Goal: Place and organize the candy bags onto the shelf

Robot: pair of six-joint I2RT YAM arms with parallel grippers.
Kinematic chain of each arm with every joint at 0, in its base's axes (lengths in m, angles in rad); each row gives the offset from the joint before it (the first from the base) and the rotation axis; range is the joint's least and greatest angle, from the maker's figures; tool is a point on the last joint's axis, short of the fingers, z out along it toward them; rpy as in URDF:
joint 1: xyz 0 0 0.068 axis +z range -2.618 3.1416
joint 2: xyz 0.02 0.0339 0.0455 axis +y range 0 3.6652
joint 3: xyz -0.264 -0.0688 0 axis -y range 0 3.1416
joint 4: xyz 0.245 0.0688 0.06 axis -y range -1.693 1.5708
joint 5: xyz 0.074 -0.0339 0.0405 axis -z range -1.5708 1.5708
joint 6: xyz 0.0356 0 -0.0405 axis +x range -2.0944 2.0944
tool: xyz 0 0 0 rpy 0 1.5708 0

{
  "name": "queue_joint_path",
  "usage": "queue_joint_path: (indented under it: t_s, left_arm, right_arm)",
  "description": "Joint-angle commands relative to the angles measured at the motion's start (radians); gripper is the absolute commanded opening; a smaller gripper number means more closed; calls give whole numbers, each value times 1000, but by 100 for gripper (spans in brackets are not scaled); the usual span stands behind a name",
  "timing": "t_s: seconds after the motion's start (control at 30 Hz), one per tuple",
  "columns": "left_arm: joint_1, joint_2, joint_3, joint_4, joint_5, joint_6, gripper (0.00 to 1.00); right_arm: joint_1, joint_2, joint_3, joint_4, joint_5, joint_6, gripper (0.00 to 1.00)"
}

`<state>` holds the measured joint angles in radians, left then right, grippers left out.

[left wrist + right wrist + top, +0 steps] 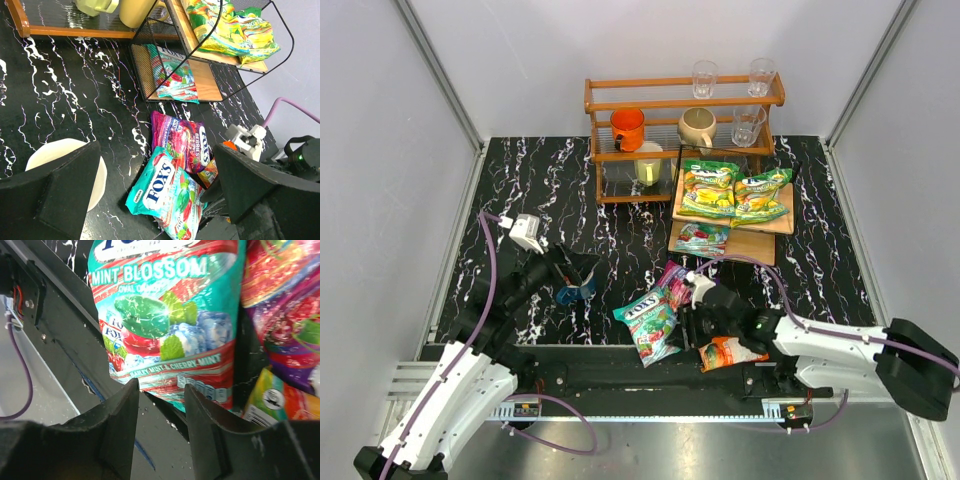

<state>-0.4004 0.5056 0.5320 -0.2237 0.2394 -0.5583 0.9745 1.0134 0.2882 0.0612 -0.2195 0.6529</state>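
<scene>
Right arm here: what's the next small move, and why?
Probably nudge the right gripper forward and close it on the near edge of the teal FOX'S bag: its jaws stand apart with that edge just at their tips, and this bag is not yet on the shelf.

A: The top camera sits high behind the near edge, looking down over the whole table [540, 180] to the shelf [760, 245].
B: The wrists?
A: Left looks forward across the table toward the shelf, mid-range. Right hangs very close to the near teal bag [165, 315]; all three views share it.
</scene>
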Motion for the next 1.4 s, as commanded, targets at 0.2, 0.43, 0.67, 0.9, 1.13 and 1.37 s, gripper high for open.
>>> queue_joint_path:
  t_s: [0.2, 0.43, 0.67, 0.9, 1.13, 1.37]
  left_arm:
    - [-2, -15, 3, 41, 14, 5, 99]
    - [-3, -12, -1, 47, 15, 1, 99]
    - [-3, -21, 6, 31, 9, 14, 99]
    - [-3, -22, 2, 35, 9, 9, 99]
    - [-2, -25, -4, 41, 15, 5, 99]
    - [-2, -26, -6, 41, 12, 6, 99]
  right_arm:
    - [105, -36, 85, -53, 305, -32, 61]
    - [105, -59, 91, -162, 526, 30, 68]
    - [105, 94, 25, 89, 418, 30, 69]
    - [107, 80, -38, 258, 250, -36, 66]
    - [107, 70, -47, 290, 121, -33, 55]
    - [107, 47, -66, 284, 166, -18, 28]
